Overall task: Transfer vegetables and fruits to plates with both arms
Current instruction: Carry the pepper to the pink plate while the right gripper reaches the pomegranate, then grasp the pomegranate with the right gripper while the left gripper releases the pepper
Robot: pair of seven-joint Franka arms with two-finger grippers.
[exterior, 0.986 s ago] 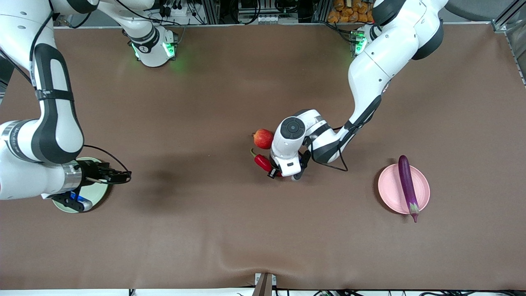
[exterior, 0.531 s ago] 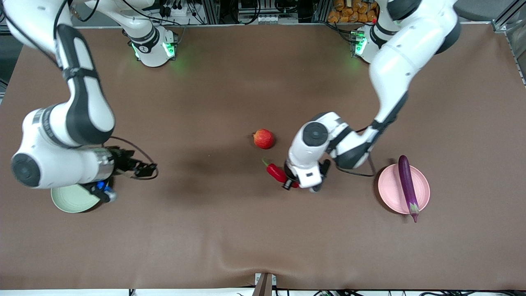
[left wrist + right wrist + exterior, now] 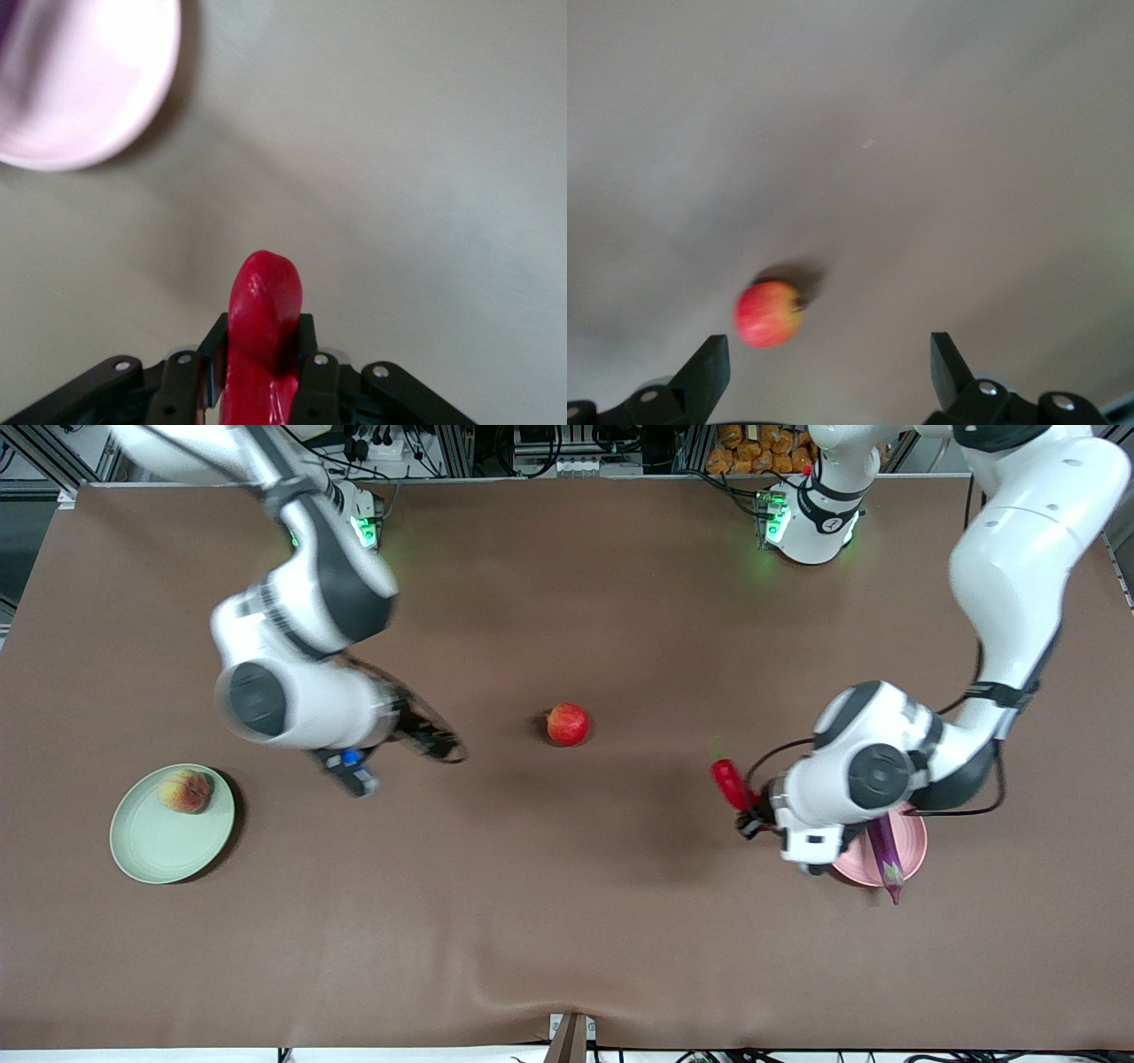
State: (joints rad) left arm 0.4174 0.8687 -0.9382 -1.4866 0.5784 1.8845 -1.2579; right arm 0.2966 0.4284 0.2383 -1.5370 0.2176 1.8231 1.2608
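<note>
1. Left gripper [image 3: 753,819] hangs in the air over the table [image 3: 567,921], just beside the pink plate [image 3: 912,850] at the left arm's end; its fingers [image 3: 306,367] are clamped on the chili [image 3: 730,782].
2. From that gripper the chili sticks out, its red body pinched between the pads and its green stem end pointing away from the gripper; the left wrist view shows the red body [image 3: 261,341] filling the gap between the fingers.
3. Right beside this gripper lies the pink plate, partly hidden under the left arm's wrist, with the eggplant [image 3: 884,850] on it, one end hanging over the rim that faces the front camera.
4. Well away from the left gripper, toward the table's middle, the red fruit [image 3: 568,724] sits alone on the table.
5. Right gripper [image 3: 434,741] is up in the air over bare table, between the red fruit and the green plate [image 3: 151,850]; its fingers [image 3: 709,372] stand wide apart and hold nothing.
6. Ahead of the right gripper, the right wrist view shows the red fruit [image 3: 769,313] on the table, apart from the fingers.
7. Away from the right gripper, toward the right arm's end, the green plate carries the peach [image 3: 185,791], which rests near the plate's rim.
</note>
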